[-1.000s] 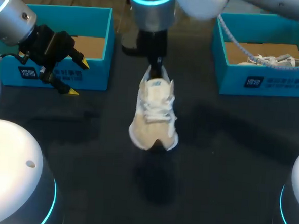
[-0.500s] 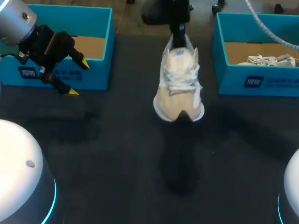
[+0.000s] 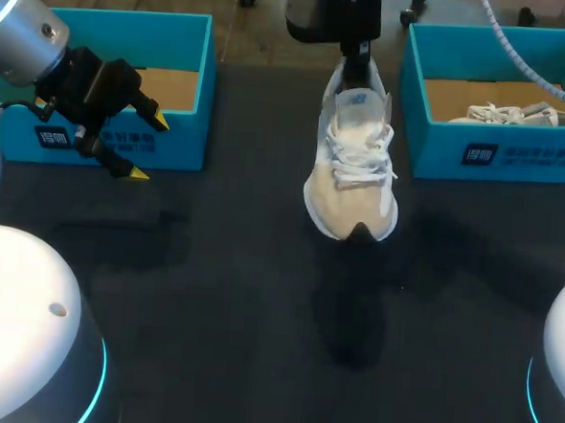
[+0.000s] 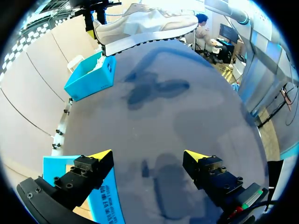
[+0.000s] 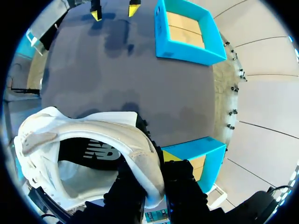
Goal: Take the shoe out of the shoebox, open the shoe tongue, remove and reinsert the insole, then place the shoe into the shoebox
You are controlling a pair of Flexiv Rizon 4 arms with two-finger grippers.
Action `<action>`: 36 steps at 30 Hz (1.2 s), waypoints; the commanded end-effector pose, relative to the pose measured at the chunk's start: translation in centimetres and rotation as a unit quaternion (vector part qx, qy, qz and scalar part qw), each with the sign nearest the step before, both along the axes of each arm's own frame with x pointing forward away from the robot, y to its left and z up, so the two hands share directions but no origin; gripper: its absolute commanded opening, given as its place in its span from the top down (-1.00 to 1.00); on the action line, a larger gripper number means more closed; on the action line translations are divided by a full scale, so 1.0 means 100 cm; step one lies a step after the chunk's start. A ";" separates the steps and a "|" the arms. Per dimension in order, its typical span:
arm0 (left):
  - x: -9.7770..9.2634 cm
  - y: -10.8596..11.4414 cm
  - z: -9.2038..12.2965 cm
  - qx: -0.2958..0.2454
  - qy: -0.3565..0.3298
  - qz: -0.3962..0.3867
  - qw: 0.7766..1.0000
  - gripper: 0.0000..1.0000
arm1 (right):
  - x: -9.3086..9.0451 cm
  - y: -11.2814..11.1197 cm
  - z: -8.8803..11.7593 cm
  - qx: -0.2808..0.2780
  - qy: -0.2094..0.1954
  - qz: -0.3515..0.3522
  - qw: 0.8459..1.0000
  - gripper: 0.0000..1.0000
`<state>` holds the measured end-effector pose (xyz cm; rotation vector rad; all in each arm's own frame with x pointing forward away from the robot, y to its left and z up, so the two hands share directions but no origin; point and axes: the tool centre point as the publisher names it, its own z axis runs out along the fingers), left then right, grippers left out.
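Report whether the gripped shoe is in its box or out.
Out: the right gripper holds the shoe aloft over the open table.

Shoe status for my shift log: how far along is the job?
Done: the shoe is out, hanging above the table between the left shoebox and the right shoebox. In hand: the right end effector grips its heel. Left: placing it in a shoebox; the insole steps can't be judged. The left end effector is open, empty.

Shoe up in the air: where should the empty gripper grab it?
Probably the toe end, coming in from the left. The right gripper is shut on the heel, so the shoe sticks out above the table with its front free. The left gripper is open on that side.
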<state>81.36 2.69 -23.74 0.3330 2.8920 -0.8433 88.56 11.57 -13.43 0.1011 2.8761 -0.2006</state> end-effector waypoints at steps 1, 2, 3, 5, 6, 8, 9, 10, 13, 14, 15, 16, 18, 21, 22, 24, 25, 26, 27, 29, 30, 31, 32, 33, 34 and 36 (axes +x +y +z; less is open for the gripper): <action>0.000 0.000 0.000 0.002 0.000 0.000 1.000 -1.00 | 0.000 -0.002 0.001 0.002 0.000 0.001 1.000 1.00; 0.000 0.000 0.000 0.002 0.000 0.000 1.000 -1.00 | 0.000 -0.002 0.001 0.002 0.000 0.001 1.000 1.00; 0.000 0.000 0.000 0.002 0.000 0.000 1.000 -1.00 | 0.000 -0.002 0.001 0.002 0.000 0.001 1.000 1.00; 0.000 0.000 0.000 0.002 0.000 0.000 1.000 -1.00 | 0.000 -0.002 0.001 0.002 0.000 0.001 1.000 1.00; 0.000 0.000 0.000 0.002 0.000 0.000 1.000 -1.00 | 0.000 -0.002 0.001 0.002 0.000 0.001 1.000 1.00; 0.000 0.000 0.000 0.002 0.000 0.000 1.000 -1.00 | 0.007 -0.011 -0.003 0.008 -0.003 -0.005 1.000 1.00; 0.000 0.000 0.000 0.002 0.000 0.000 1.000 -1.00 | 0.012 -0.019 -0.004 0.014 -0.004 -0.020 1.000 1.00; 0.000 0.000 0.000 0.002 0.000 0.000 1.000 -1.00 | 0.017 -0.027 -0.003 0.023 -0.014 -0.025 0.999 1.00; 0.000 0.000 0.000 0.002 0.000 0.000 1.000 -1.00 | 0.032 -0.045 0.003 0.018 -0.009 -0.024 1.000 1.00; 0.000 0.000 0.000 0.002 0.000 0.000 1.000 -1.00 | 0.036 -0.052 0.005 0.019 -0.010 -0.022 1.000 1.00; 0.000 0.000 0.000 0.002 0.000 0.000 1.000 -1.00 | 0.040 -0.058 0.006 0.017 -0.010 -0.017 1.000 1.00; 0.000 0.000 0.000 0.002 0.000 0.000 1.000 -1.00 | 0.043 -0.065 0.008 0.018 -0.012 -0.011 1.000 1.00; 0.000 0.000 0.000 0.002 0.000 0.000 1.000 -1.00 | 0.051 -0.078 0.011 0.021 -0.009 0.000 1.000 1.00; 0.000 0.000 0.000 0.002 0.000 0.000 1.000 -1.00 | 0.064 -0.099 0.017 0.012 -0.002 0.022 1.000 1.00; 0.000 0.000 0.000 0.002 0.000 0.000 1.000 -1.00 | 0.067 -0.104 0.020 0.016 -0.005 0.023 1.000 1.00; 0.000 0.000 0.000 0.002 0.000 0.000 1.000 -1.00 | 0.078 -0.122 0.024 0.009 -0.003 0.046 0.999 1.00; 0.000 0.000 0.000 0.002 0.000 0.000 1.000 -1.00 | 0.081 -0.130 0.025 0.008 -0.004 0.051 0.999 1.00; 0.000 0.000 0.000 0.002 0.000 0.000 1.000 -1.00 | 0.085 -0.138 0.025 0.010 -0.004 0.063 0.998 1.00; 0.000 0.000 0.000 0.002 0.000 0.000 1.000 -1.00 | 0.089 -0.146 0.025 0.010 -0.006 0.080 0.997 1.00; 0.000 0.000 0.000 0.002 0.000 0.000 1.000 -1.00 | 0.096 -0.160 0.023 0.002 -0.011 0.087 0.996 1.00; 0.000 0.000 0.000 0.002 0.000 0.000 1.000 -1.00 | 0.104 -0.172 0.023 0.006 -0.016 0.093 0.995 1.00; 0.000 0.000 0.000 0.002 0.000 0.000 1.000 -1.00 | 0.110 -0.179 0.023 0.005 -0.017 0.093 0.996 1.00; 0.000 0.000 0.000 0.002 0.000 0.000 1.000 -1.00 | 0.115 -0.185 0.024 0.006 -0.015 0.102 0.995 1.00; 0.000 0.000 0.000 0.002 0.000 0.000 1.000 -1.00 | 0.119 -0.189 0.024 0.000 -0.017 0.107 0.994 1.00; 0.000 0.000 0.000 0.002 0.000 0.000 1.000 -1.00 | 0.127 -0.195 0.026 -0.001 -0.023 0.114 0.993 1.00; 0.000 0.000 0.000 0.002 0.000 0.000 1.000 -1.00 | 0.136 -0.203 0.026 -0.003 -0.021 0.116 0.993 1.00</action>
